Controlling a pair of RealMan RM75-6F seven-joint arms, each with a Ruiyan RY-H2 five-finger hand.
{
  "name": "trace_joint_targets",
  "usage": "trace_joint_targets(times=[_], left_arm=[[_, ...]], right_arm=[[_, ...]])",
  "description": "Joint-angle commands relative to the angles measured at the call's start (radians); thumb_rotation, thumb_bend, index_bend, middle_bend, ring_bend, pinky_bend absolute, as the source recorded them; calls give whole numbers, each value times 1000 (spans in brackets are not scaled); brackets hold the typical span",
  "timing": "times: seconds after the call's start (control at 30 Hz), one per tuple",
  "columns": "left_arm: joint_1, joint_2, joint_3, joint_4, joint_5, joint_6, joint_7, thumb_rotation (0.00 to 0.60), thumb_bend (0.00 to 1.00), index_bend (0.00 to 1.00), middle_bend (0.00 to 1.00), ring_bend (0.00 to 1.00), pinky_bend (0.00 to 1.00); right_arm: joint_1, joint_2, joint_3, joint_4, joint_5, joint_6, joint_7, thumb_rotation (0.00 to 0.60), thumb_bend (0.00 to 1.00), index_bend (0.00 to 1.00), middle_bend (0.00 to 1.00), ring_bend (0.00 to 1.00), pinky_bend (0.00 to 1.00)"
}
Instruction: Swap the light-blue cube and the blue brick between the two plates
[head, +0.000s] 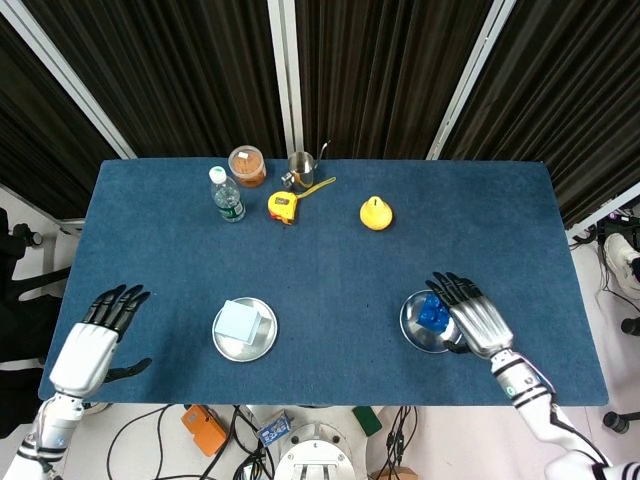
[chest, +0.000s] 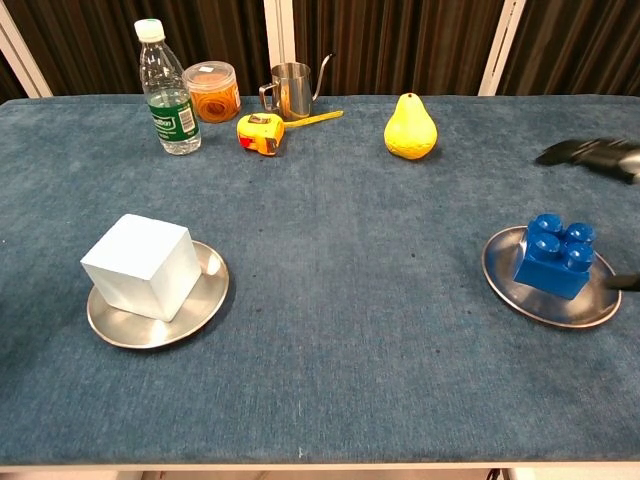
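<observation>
The light-blue cube (chest: 139, 265) (head: 239, 322) sits on the left metal plate (chest: 200, 300) (head: 262, 341). On the right metal plate (chest: 515, 292) (head: 412, 325) stands the blue brick (chest: 556, 256) (head: 434, 312), studs up. My right hand (head: 471, 315) hovers just right of that plate with fingers spread and nothing in it; the chest view catches only its dark fingertips (chest: 590, 153) at the right edge. Over the table's left front corner my left hand (head: 96, 339) is open and holds nothing; the chest view does not show it.
Along the back stand a water bottle (chest: 167, 90), an orange-lidded jar (chest: 211, 91), a steel pitcher (chest: 289, 89), a yellow tape measure (chest: 261, 132) and a yellow pear (chest: 410, 128). Blue cloth covers the table (chest: 340, 300).
</observation>
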Motion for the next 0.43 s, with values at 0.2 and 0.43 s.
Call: trace_joint_targets(times=[0.2,0.43], left_arm=[[177,-56,11,131,-87,170,-33,600,68,82,8,0,45],[183,-41,31,144,-16,177,-46,600,78,82,8,0,41]], right_arm=[[-384,76,-128,83,-152,506,35,600,276,0,0,0,0],[-405,79,-111,121,-197,524,73,600,276,0,0,0,0]])
